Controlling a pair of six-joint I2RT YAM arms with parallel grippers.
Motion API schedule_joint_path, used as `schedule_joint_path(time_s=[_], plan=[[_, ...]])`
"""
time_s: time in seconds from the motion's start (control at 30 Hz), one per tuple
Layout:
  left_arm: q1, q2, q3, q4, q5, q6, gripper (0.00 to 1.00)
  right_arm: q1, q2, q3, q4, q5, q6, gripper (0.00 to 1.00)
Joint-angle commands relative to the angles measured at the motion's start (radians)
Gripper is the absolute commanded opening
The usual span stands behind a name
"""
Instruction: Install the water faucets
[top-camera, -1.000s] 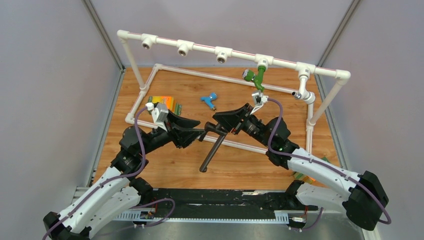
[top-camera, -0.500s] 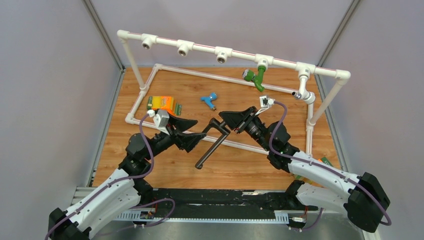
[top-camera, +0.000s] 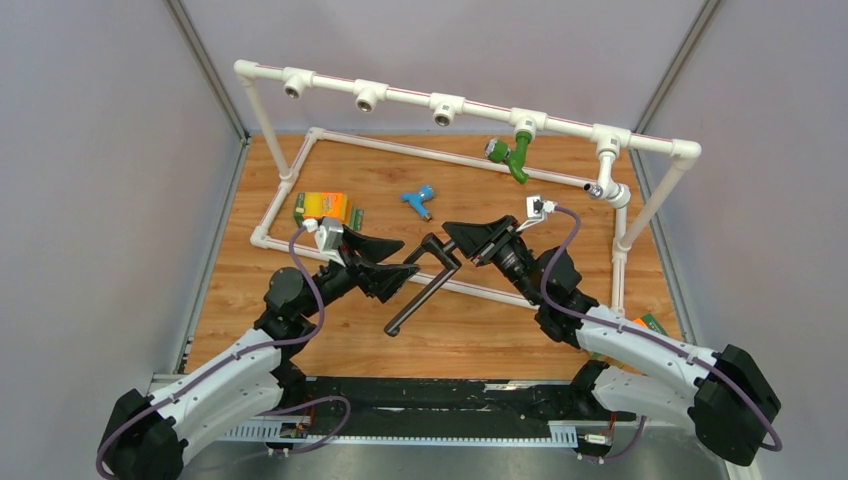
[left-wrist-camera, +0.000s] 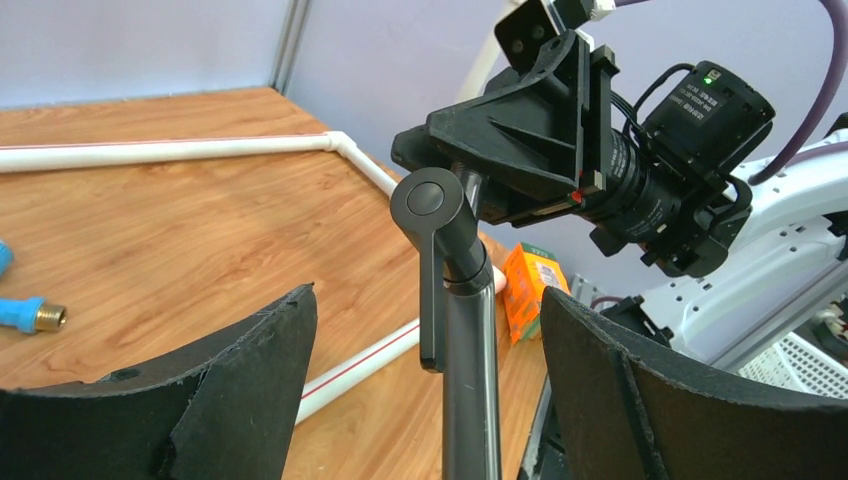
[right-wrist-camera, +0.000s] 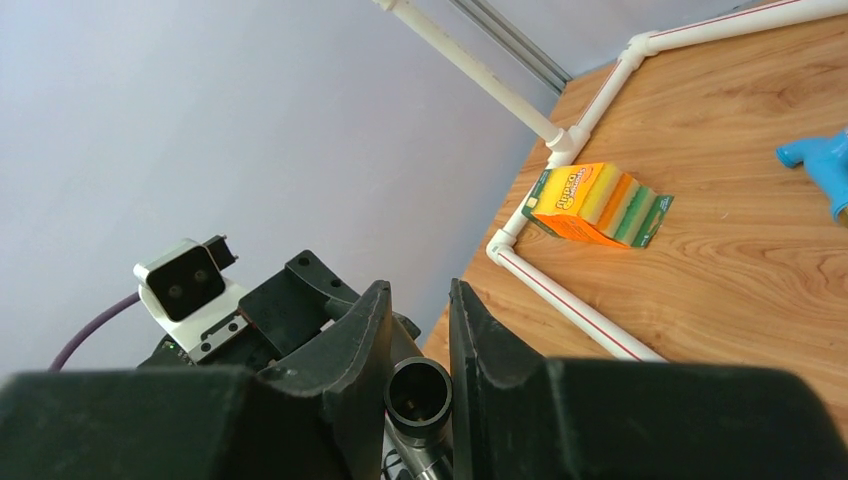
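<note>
The right gripper (top-camera: 455, 240) is clamped on the short end of the dark-brown L-shaped faucet (top-camera: 415, 290) and holds it in the air over the middle of the wooden worktop (top-camera: 480, 340). In the right wrist view its fingers (right-wrist-camera: 360, 340) press on both sides of the faucet's open round mouth. The long tube slants down toward the near edge and crosses above the near rail of the white pipe frame (top-camera: 400, 97).

The left gripper (top-camera: 408, 259) is spread wide. Its fingers (left-wrist-camera: 250, 380) stand on either side of the tube with a clear gap on each side, touching nothing.

A green faucet (top-camera: 513, 155) hangs from the fourth tee on the frame's top bar, toward the far right corner. A white-chrome faucet (top-camera: 600, 188) sits below the fifth tee, just beside the right post. A small blue faucet (top-camera: 418, 200) lies on the worktop in its far half, inside the frame's base. An orange sponge pack (top-camera: 322, 206) lies near the left edge, just inside the base's near-left corner.
</note>
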Motion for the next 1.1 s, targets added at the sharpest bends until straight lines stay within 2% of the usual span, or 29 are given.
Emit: schedule_joint_path(time_s=[0.0, 0.2, 0.4, 0.53, 0.83, 1.07], plan=[[0.001, 0.040, -0.013, 0.170, 0.009, -0.068, 0.87, 0.001, -0.016, 0.010, 0.164, 0.011, 0.090, 0.00], [-0.005, 0.110, -0.024, 0.244, 0.001, -0.112, 0.85, 0.002, -0.004, -0.031, 0.235, 0.035, 0.156, 0.00], [-0.005, 0.090, -0.121, 0.356, -0.093, -0.158, 0.85, 0.002, -0.039, -0.057, 0.223, 0.101, 0.160, 0.00], [-0.017, 0.124, -0.090, 0.360, -0.053, -0.160, 0.85, 0.008, -0.021, -0.054, 0.250, 0.090, 0.175, 0.00], [-0.098, 0.302, -0.029, 0.509, -0.063, -0.158, 0.83, 0.060, 0.039, -0.050, 0.312, 0.087, 0.207, 0.00], [-0.132, 0.428, -0.013, 0.699, -0.106, -0.164, 0.73, 0.103, 0.068, -0.053, 0.342, 0.115, 0.228, 0.00]])
